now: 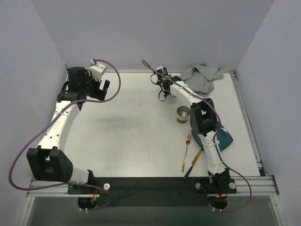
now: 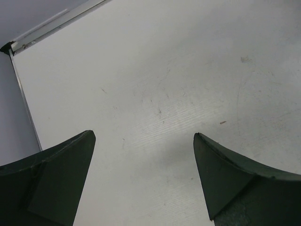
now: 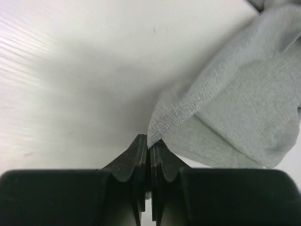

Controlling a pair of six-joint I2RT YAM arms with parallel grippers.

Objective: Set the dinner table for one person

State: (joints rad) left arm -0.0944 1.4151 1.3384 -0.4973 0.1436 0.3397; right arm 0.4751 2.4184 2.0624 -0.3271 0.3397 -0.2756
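The white dinner table [image 1: 127,136] fills the top view. My right gripper [image 1: 163,89] reaches to the far middle and is shut on a corner of a crumpled grey cloth [image 1: 203,77]; in the right wrist view the jaws [image 3: 149,141] pinch the cloth's edge [image 3: 244,103] just above the table [image 3: 70,70]. A metal cup [image 1: 183,114], a teal plate [image 1: 223,137] partly under the right arm, a gold fork [image 1: 186,151] and a knife [image 1: 193,164] lie at the right. My left gripper [image 1: 101,87] is open and empty over bare table [image 2: 164,70] at the far left; its jaws [image 2: 143,136] stand wide apart.
The table's metal rim [image 2: 28,113] runs along the far left corner. Grey walls close in the back and both sides. The right arm's elbow [image 1: 203,120] hangs over the plate and beside the cup.
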